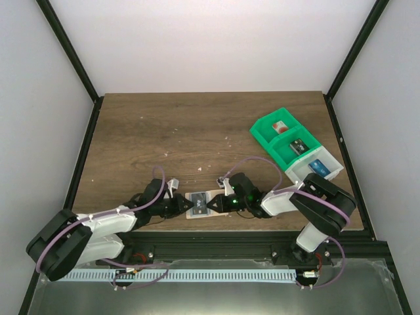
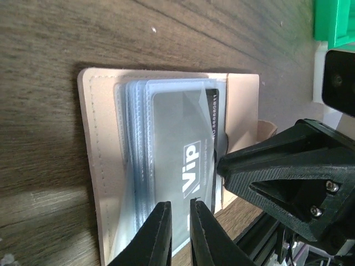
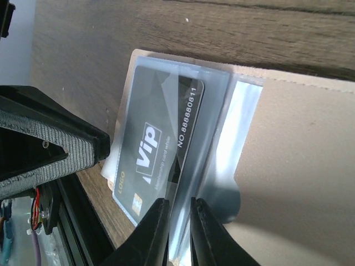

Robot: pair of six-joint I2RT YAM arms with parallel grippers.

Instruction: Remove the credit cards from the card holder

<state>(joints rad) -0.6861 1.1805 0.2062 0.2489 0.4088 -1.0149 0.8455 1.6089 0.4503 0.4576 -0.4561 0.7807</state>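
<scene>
Nothing is out yet: the dark VIP card (image 3: pixel 150 149) sits in a clear pocket of the open card holder (image 2: pixel 100 166), which lies at the tabletop's (image 1: pixel 184 131) near edge. The left end effector (image 2: pixel 180 213) and right end effector (image 3: pixel 177 213) each show a slit; whether they pinch anything is unclear. The surface is brown wood, with white walls (image 1: pixel 216 39) around and a green-and-white tray (image 1: pixel 262 134) near the right edge.

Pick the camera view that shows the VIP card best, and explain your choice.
The right wrist view: the VIP card sits large, its logo and number legible. The left wrist view shows it paler under a clear pocket. The top view shows only a tiny patch.
</scene>
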